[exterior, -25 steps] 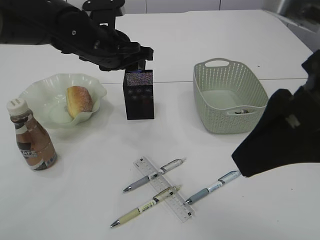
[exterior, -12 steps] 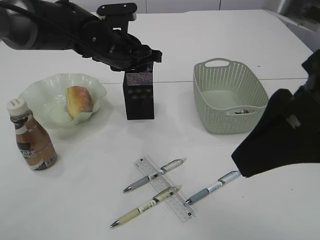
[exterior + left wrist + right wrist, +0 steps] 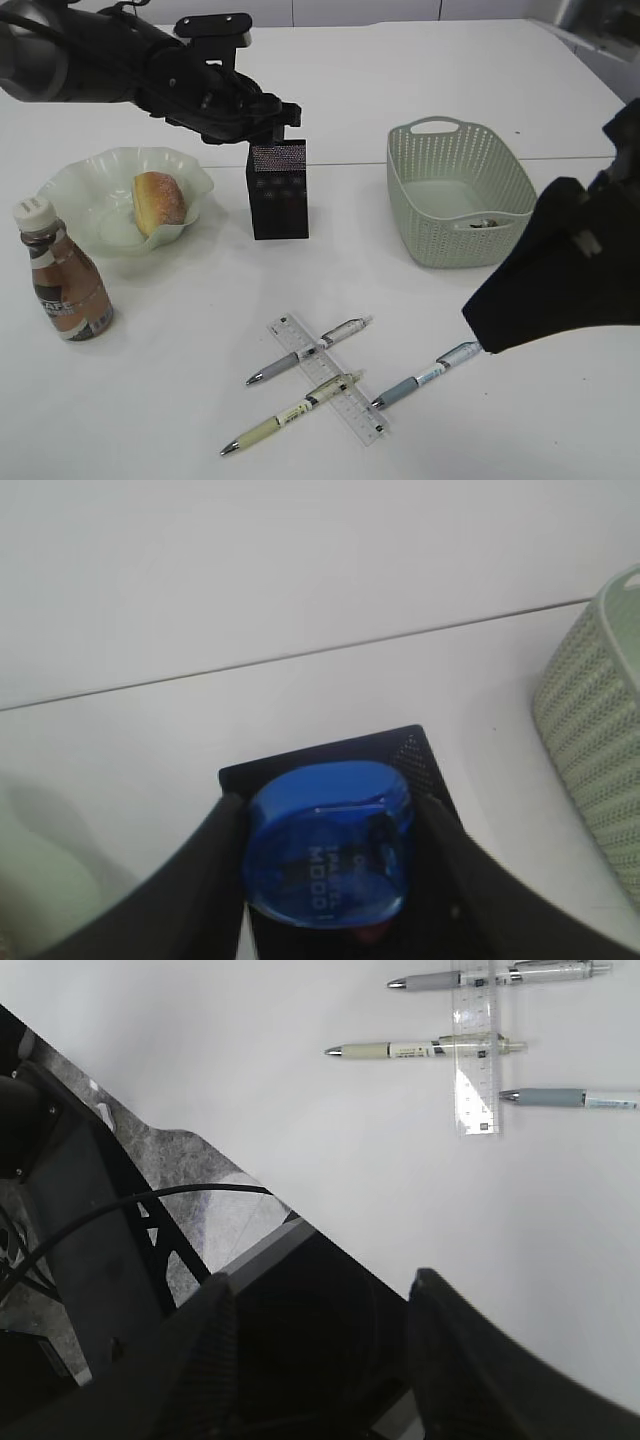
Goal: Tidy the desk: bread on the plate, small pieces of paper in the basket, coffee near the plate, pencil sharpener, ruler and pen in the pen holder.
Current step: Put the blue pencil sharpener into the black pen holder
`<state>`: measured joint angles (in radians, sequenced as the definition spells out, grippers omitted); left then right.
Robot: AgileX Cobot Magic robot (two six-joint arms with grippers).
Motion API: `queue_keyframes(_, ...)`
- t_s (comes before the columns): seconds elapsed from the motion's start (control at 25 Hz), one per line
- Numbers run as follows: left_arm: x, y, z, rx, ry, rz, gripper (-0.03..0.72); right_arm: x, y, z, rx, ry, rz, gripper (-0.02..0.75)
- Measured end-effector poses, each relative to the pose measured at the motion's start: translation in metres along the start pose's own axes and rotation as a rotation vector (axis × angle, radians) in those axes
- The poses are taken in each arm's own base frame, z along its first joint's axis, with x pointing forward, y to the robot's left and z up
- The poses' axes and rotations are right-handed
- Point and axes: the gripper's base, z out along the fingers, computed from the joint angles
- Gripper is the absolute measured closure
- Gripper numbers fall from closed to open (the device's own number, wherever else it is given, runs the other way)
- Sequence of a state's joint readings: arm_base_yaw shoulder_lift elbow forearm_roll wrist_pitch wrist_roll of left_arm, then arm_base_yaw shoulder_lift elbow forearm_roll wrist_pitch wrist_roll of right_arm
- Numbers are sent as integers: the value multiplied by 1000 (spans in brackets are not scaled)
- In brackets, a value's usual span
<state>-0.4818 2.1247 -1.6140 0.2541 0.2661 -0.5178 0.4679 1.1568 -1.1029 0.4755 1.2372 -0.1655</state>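
The left gripper (image 3: pixel 325 865) is clamped on the blue pencil sharpener (image 3: pixel 327 852), one dark finger pressed to each of its sides, so the jaws stand only as far apart as the sharpener is wide. Directly below the sharpener lies the open mouth of the pen holder (image 3: pixel 415 755); in the wrist view the black mesh rim shows just past the sharpener on its far side and to the right, so the sharpener sits over the opening but seems a little toward the near-left corner. That is the relation the release turns on: the sharpener's broad face points up at the camera and its longer side runs across between the fingers, and the square mouth looks only slightly wider than it. From the exterior view the gripper (image 3: pixel 262 118) hovers just above the holder's top edge (image 3: pixel 278 190), not inside it.

Outward from there, the basket (image 3: pixel 455 190) stands to the gripper's right and the plate (image 3: pixel 75 185) with the bread (image 3: pixel 158 203) to its left, the coffee (image 3: pixel 62 283) nearer the camera beside the plate.

The right gripper (image 3: pixel 315 1345) stands apart with nothing between its fingers, at the desk's near right edge. The ruler (image 3: pixel 330 378) and three pens (image 3: pixel 308 350) lie flat nearest this arm.
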Motion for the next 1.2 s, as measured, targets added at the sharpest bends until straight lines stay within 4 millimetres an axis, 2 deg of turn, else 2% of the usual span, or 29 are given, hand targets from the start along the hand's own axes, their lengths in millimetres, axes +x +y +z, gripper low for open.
queue_keyframes(0.4,10,1,13,5,10,2,359,-1,0,0,2,-13,-2,336)
queue_keyframes(1.2,9,-1,16,27,-25,3,356,-2,0,0,3,-18,-2,336)
